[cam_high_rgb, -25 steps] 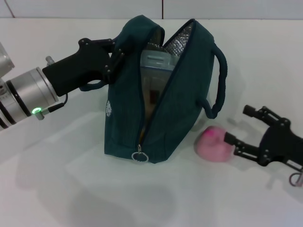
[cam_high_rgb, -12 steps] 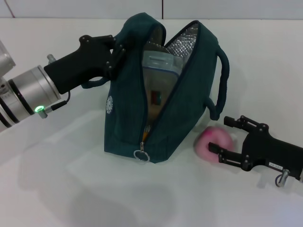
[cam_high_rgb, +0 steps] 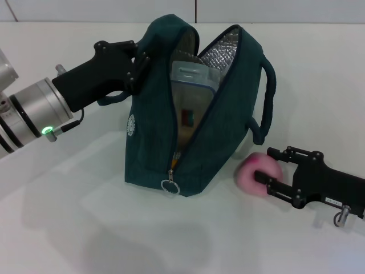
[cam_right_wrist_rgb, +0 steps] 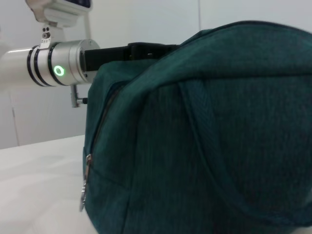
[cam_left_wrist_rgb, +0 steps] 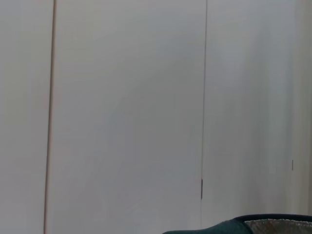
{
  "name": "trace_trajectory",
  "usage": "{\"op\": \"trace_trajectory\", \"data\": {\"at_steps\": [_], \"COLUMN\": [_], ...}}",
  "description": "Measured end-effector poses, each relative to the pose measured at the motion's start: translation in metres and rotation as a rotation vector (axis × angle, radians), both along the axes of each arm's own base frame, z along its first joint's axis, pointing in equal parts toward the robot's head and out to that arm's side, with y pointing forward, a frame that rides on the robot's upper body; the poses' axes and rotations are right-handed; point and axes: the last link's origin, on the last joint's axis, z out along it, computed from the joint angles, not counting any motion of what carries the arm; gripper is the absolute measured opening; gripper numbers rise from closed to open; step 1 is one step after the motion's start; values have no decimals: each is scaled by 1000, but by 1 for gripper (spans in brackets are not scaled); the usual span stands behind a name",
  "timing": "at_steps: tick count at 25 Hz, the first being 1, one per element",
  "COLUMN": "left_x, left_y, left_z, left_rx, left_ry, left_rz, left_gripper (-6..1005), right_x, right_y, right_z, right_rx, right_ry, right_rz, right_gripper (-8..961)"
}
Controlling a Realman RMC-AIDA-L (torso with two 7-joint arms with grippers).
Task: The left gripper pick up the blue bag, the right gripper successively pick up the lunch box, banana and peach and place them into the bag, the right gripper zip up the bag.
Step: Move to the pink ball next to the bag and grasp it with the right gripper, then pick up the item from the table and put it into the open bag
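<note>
The blue bag [cam_high_rgb: 154, 131] stands upright on the white table, its zip open and the foil lining showing. My left gripper [cam_high_rgb: 137, 65] is shut on the bag's top edge by the left handle. The lunch box [cam_high_rgb: 194, 80] stands inside the bag. Low in the opening shows a yellow-orange sliver of the banana [cam_high_rgb: 177, 155]. The pink peach [cam_high_rgb: 254, 171] lies on the table just right of the bag. My right gripper [cam_high_rgb: 265, 165] is open, low over the table, one finger on each side of the peach. The right wrist view shows the bag [cam_right_wrist_rgb: 219, 136] close up; the peach is hidden there.
The bag's right handle [cam_high_rgb: 267, 97] loops out above the peach. The zipper ring pull [cam_high_rgb: 169, 186] hangs at the bag's near end. The white table [cam_high_rgb: 85, 228] runs to a white wall [cam_left_wrist_rgb: 122, 97] behind.
My right gripper has come down and a little left to the peach, and its fingers now straddle it. The bag and my left gripper have barely moved.
</note>
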Motion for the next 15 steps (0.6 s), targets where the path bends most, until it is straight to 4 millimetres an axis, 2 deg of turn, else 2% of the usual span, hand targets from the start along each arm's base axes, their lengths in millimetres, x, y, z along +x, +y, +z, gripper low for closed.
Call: {"op": "trace_trajectory", "data": {"at_steps": [7, 12, 15], "left_x": [-2, -2, -3], "left_y": [-1, -1, -2], "left_z": [0, 0, 0], "left_rx": [5, 6, 5], "left_ry": [1, 4, 4], "left_rz": [4, 3, 6], "left_gripper": [42, 43, 43], "right_x": [1, -3, -8], "right_y": [1, 4, 1], "right_z": [4, 6, 10], "right_rx": [22, 27, 29], "right_ry": [0, 4, 35], "right_rz": [8, 30, 65], "right_gripper": [551, 305, 267]}}
